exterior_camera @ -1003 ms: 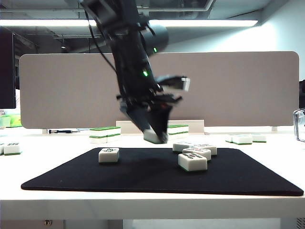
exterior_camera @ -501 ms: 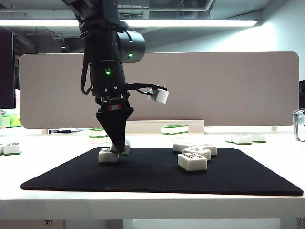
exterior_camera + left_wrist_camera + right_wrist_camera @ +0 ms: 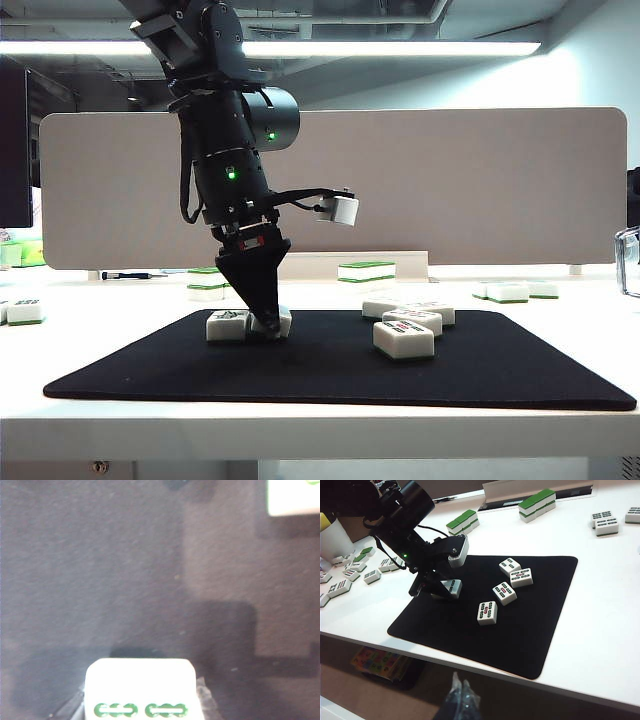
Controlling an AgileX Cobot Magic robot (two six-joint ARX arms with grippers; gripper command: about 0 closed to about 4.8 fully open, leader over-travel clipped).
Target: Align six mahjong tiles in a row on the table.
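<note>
Where matte black mat [image 3: 330,372] lies, left gripper [image 3: 262,322] clasps glossy rectangular tile [image 3: 452,587]

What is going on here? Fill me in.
The left pincer is down on the black mat, holding a mahjong tile right beside another tile already lying there, as if starting a row. Four more tiles lie scattered on the mat off to the right in the exterior view, not yet lined up. The right pincer is shut and hangs off the near edge of the table, holding nothing. Spare tiles sit around the mat.
</note>
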